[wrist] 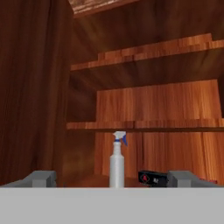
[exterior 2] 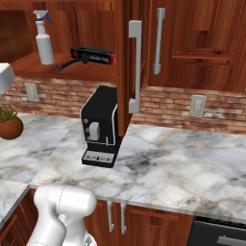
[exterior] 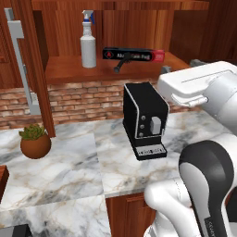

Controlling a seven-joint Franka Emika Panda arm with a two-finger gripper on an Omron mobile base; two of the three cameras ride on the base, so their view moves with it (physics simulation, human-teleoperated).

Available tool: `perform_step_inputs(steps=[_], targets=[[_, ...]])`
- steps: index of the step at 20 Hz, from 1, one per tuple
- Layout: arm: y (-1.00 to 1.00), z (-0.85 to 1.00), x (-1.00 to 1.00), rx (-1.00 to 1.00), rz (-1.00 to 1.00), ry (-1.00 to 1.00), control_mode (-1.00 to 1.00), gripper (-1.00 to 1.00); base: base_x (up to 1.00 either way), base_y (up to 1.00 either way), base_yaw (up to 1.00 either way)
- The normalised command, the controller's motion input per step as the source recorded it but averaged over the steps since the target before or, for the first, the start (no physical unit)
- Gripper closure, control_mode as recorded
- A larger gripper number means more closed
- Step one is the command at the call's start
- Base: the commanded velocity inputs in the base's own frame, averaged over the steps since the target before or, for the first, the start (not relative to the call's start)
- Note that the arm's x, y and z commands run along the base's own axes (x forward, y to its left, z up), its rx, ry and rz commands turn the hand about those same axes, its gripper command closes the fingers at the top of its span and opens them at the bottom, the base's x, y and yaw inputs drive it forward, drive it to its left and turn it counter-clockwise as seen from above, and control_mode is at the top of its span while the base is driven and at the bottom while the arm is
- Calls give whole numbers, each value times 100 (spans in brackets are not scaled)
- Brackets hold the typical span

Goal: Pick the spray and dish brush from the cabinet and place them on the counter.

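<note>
– Where was your arm?
– Raised, frame right in left base view; my claw (wrist: pixel 112 178) looked into the cabinet (exterior: pixel 139 23), fingers apart, holding nothing.
– Task items?
– Spray (wrist: pixel 117 158) upright on shelf, center-low in hand view. Dish brush (exterior: pixel 120 65) leaned beside black-red box (exterior: pixel 133 54).
– Surface?
– Marble counter (exterior 2: pixel 182 163) w/ coffee machine (exterior: pixel 144 119), potted plant (exterior: pixel 34 140) left; brick wall (exterior: pixel 83 99) behind.
</note>
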Motion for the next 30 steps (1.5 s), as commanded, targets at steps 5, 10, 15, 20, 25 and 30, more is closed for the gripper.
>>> perform_step_inputs(steps=[5, 10, 15, 20, 25, 30], targets=[[0, 0, 15, 0, 0, 15, -100, -100, 0, 0, 0], [2, 0, 13, 0, 0, 12, -100, -100, 0, 0, 0], [10, 0, 7, 0, 0, 1, -100, -100, 0, 0, 0], [7, 0, 5, 0, 0, -1, -100, -100, 0, 0, 0], [0, 0, 7, 0, 0, -2, -100, -100, 0, 0, 0], [0, 0, 6, 0, 0, -7, -100, -100, 0, 0, 0]])
